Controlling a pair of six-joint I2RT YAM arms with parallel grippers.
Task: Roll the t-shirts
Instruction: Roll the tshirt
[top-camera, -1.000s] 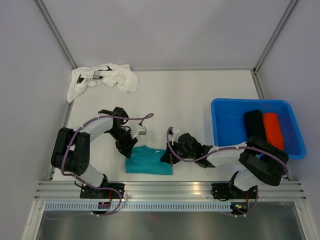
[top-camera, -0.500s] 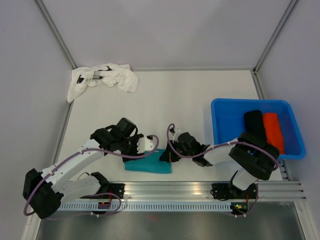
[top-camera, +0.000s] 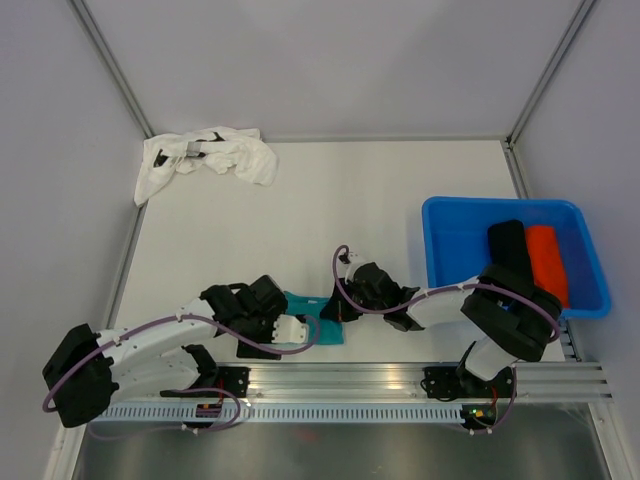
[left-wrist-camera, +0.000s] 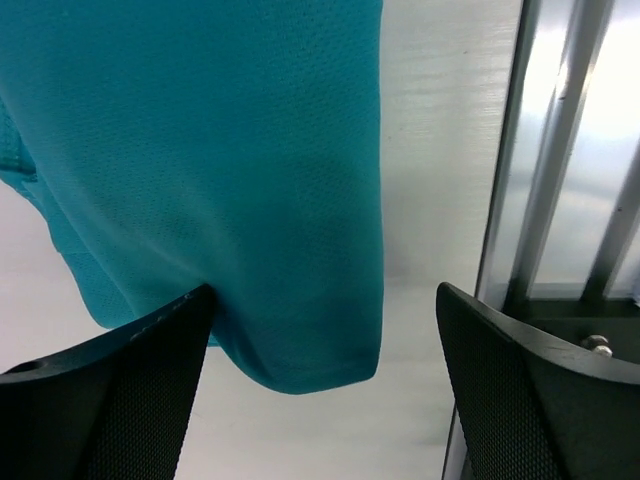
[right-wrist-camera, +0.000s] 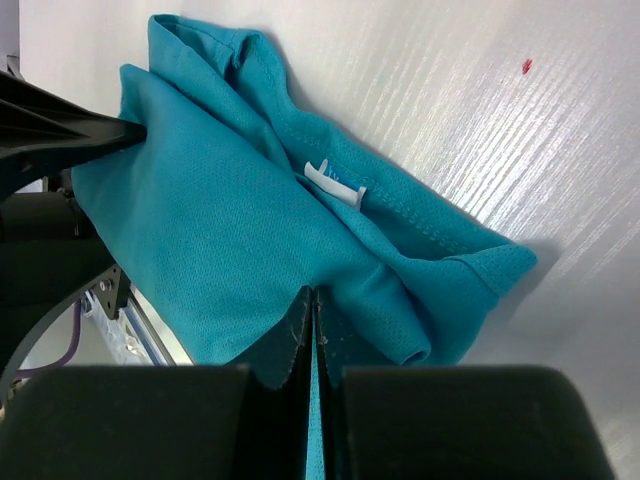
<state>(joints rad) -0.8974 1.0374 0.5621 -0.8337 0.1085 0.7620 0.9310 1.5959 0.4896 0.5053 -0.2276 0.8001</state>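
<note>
Teal t-shirt (top-camera: 322, 330): lies folded at the near edge of the table (top-camera: 350, 200), about midway along it and just beside the aluminium rail (top-camera: 340, 378). In the top view both arms cover much of it.
Teal t-shirt, close up (right-wrist-camera: 250, 230): several layers lie bunched together, with a hemmed fold on top. A small white tag (right-wrist-camera: 335, 182) pokes out along a seam.
Left gripper (top-camera: 288, 326): comes in low from the shirt's left side. Its fingers are spread wide and grip nothing.
Left gripper, wrist view (left-wrist-camera: 320, 400): one finger (left-wrist-camera: 110, 400) presses against the edge of the cloth (left-wrist-camera: 200, 150). The other finger (left-wrist-camera: 540, 400) is over bare table next to the rail (left-wrist-camera: 560, 150). The shirt's rounded lower edge lies between them.
Right gripper (top-camera: 335, 312): at the shirt's right end, tilted down onto it.
Right gripper, wrist view (right-wrist-camera: 312, 335): jaws pinched together on a fold of the teal cloth, with only a thin strip of fabric showing between them.
White t-shirt (top-camera: 215, 155): crumpled in a heap at the far left corner, well apart from both arms.
Blue bin (top-camera: 500, 203): against the right edge, holding a black roll (top-camera: 507, 245) and an orange-red roll (top-camera: 546, 260) side by side.
Red speck (right-wrist-camera: 526, 66): a tiny mark on the bare tabletop, well apart from the shirt.
</note>
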